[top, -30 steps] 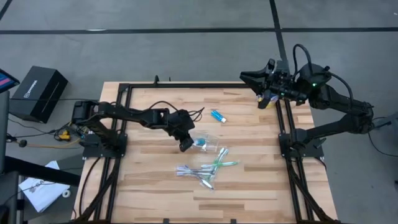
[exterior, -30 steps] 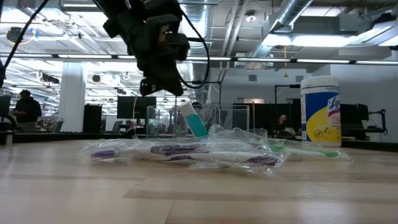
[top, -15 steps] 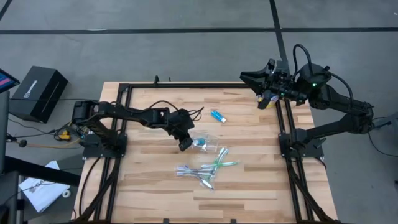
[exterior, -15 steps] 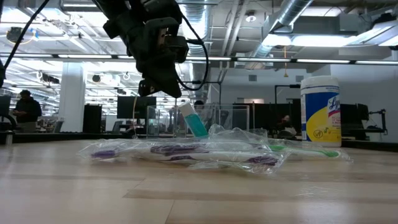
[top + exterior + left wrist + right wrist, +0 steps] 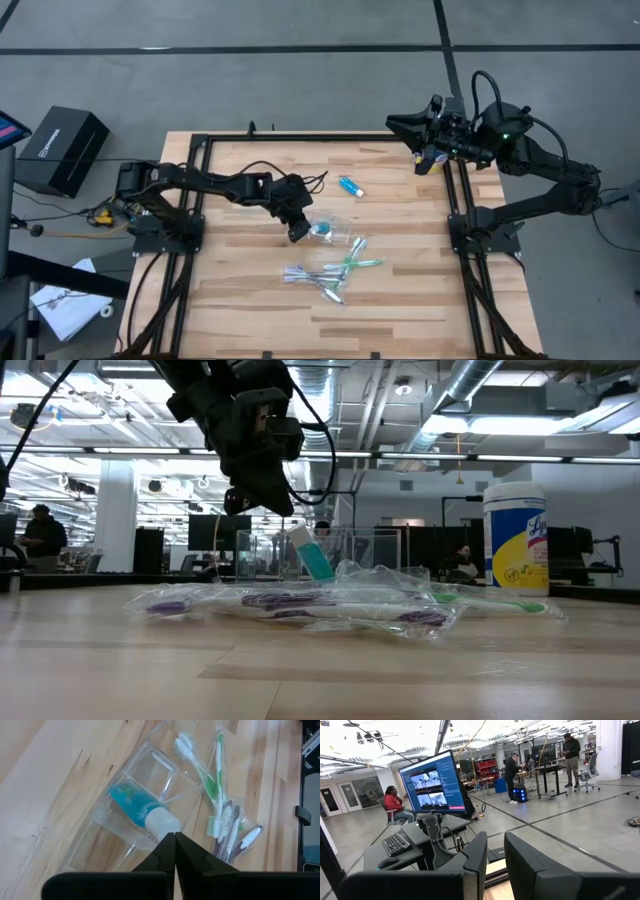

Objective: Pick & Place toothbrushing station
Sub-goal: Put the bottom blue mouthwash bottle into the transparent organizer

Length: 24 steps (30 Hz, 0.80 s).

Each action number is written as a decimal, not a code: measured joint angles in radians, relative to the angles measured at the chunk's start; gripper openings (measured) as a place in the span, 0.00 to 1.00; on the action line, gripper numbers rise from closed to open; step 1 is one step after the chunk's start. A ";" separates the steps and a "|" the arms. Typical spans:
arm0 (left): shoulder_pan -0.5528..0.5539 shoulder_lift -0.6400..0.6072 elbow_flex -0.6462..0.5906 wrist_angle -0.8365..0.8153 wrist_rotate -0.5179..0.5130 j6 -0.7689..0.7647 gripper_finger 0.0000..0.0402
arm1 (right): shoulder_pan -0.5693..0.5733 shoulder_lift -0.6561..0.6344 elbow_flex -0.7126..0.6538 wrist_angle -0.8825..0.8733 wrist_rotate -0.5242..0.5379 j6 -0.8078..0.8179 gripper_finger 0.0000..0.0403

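One clear cup (image 5: 132, 812) mid-bench holds one blue tube (image 5: 137, 807); a second tube (image 5: 350, 186) lies apart. Left pincer (image 5: 174, 840) pressed together above; right pincer (image 5: 393, 123) slightly spread, empty.

The bench (image 5: 250, 300) is pale matt wood; the cup (image 5: 150, 775) is clear glossy plastic; the toothbrushes (image 5: 300, 605) lie in shiny film wrappers.

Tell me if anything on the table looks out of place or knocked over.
Yes. The clear cup stands upright with a blue tube in it, the toothbrushes lie scattered beside it, and a second blue tube lies apart.
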 joint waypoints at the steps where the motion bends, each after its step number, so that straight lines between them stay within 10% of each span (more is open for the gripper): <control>1: 0.000 0.000 0.000 0.000 0.000 0.000 0.00 | 0.000 0.000 0.000 0.000 0.000 0.000 0.15; 24: 0.023 0.068 0.000 0.070 0.031 -0.008 0.00 | 0.000 0.000 0.000 -0.001 -0.003 0.001 0.15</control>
